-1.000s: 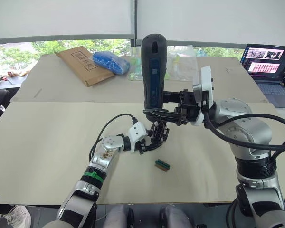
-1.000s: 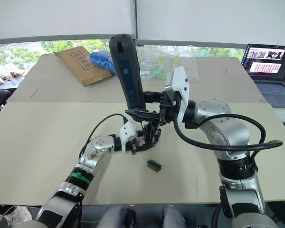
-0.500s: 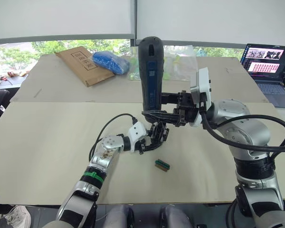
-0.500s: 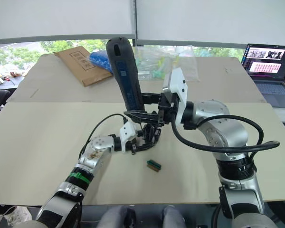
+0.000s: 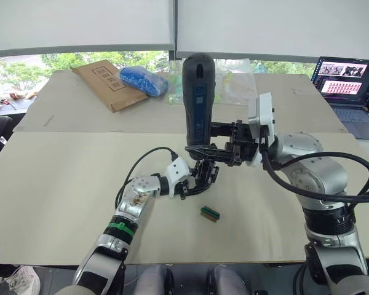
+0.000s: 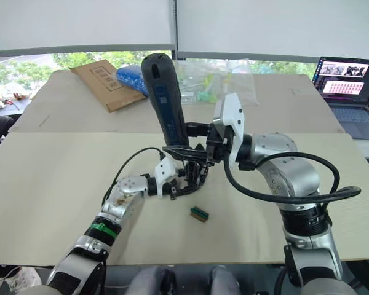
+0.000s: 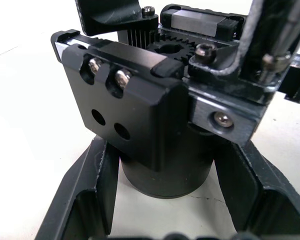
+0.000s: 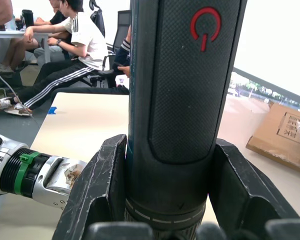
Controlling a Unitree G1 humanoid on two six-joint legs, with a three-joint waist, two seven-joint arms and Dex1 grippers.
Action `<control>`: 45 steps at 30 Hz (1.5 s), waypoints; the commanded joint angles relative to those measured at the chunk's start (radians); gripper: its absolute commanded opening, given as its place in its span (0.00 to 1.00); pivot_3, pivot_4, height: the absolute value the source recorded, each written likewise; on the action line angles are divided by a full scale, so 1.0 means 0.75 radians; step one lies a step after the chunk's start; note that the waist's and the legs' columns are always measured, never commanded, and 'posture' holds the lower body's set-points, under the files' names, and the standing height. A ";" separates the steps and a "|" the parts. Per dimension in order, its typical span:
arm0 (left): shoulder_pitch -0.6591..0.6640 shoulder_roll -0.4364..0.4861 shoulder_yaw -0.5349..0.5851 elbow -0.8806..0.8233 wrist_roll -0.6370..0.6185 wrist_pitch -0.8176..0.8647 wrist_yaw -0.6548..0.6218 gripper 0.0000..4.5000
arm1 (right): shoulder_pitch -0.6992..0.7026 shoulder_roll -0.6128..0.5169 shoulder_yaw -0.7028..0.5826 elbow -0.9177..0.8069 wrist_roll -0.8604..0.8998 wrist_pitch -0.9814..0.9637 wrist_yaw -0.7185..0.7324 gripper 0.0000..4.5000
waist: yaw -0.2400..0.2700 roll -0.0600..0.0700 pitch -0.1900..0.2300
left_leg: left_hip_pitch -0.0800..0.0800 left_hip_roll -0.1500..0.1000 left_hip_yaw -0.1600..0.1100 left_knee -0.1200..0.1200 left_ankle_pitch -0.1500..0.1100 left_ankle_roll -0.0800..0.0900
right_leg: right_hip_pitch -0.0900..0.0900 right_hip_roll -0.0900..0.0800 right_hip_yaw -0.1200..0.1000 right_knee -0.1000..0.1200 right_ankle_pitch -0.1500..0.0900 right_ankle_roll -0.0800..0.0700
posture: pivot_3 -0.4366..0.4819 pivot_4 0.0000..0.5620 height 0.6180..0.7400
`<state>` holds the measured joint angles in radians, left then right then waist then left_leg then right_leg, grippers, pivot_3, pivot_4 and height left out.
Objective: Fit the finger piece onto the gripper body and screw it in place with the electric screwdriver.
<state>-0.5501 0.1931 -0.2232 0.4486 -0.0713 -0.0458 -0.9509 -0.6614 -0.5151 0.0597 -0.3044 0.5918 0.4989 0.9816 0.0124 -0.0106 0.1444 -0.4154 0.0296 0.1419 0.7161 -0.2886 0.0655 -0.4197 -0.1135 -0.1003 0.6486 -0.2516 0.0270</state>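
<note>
My left gripper (image 5: 198, 176) rests on the table, shut on the round base of the gripper body (image 7: 140, 100), a chunky black block with screws and a gear on top. Above it the electric screwdriver (image 5: 197, 98) stands nearly upright, my right gripper (image 5: 207, 140) shut around its lower barrel. Its thin metal bit (image 7: 276, 42) comes down at one side of the body's top. The right wrist view has the barrel (image 8: 180, 95) between both fingers (image 8: 97, 200). I cannot tell the finger piece apart from the black parts on the body.
A small green-topped block (image 5: 210, 214) lies just in front of the grippers. At the table's back are a cardboard box (image 5: 108, 84), a blue bag (image 5: 143, 80) and clear plastic bags (image 5: 237, 77). A laptop (image 5: 347, 83) stands far right. Seated people (image 8: 75, 45) are behind.
The screwdriver now stands slightly lower over the gripper body. The left gripper has stayed put.
</note>
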 commanded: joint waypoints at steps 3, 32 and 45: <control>-0.046 -0.001 0.008 -0.006 -0.013 -0.015 0.002 0.51 | 0.021 -0.064 0.080 0.033 -0.041 0.081 0.033 0.42 | 0.001 0.000 0.000 | 0.001 0.000 0.000 0.000 0.000 0.000 | 0.001 0.000 0.000 0.000 0.000 0.000 | 0.48 0.27 1.00; -0.049 0.020 0.009 0.003 -0.015 -0.028 0.002 0.51 | 0.041 -0.174 0.245 0.178 -0.153 0.163 -0.001 0.42 | -0.001 -0.007 -0.014 | 0.021 0.003 -0.003 -0.005 -0.001 0.001 | 0.021 -0.001 0.000 -0.004 0.000 0.000 | 0.48 0.27 1.00; -0.047 0.018 0.005 0.003 -0.017 -0.030 0.000 0.51 | 0.091 -0.173 0.219 0.160 -0.157 0.149 -0.009 0.42 | -0.002 -0.007 -0.021 | 0.022 0.003 -0.003 -0.006 -0.002 0.002 | 0.022 -0.002 0.001 -0.009 0.000 0.000 | 0.48 0.27 1.00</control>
<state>-0.5643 0.2056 -0.2424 0.4904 -0.0577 -0.0450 -0.9483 -0.6854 -0.5936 0.1458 -0.2699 0.5652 0.5391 0.9784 0.0110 -0.0158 0.1288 -0.3986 0.0321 0.1400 0.7117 -0.2903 0.0672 -0.4032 -0.1150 -0.0996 0.6416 -0.2517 0.0267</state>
